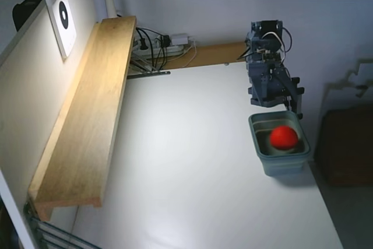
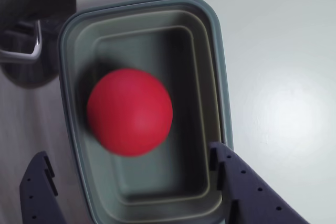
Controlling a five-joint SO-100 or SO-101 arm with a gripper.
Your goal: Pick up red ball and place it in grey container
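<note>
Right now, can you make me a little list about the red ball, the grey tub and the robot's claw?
ball: red ball, blurred in the wrist view, inside the tub's outline; resting or still dropping cannot be told
tub: grey container, upright on the white table, near its right edge in the fixed view
claw: claw open above the tub, fingers apart, holding nothing
arm: folded just behind the tub in the fixed view
also there: wooden shelf along the left wall

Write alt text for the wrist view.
A blurred red ball sits within the outline of the grey container on a white table. The open gripper frames the bottom edge, fingers apart and touching neither.
</note>
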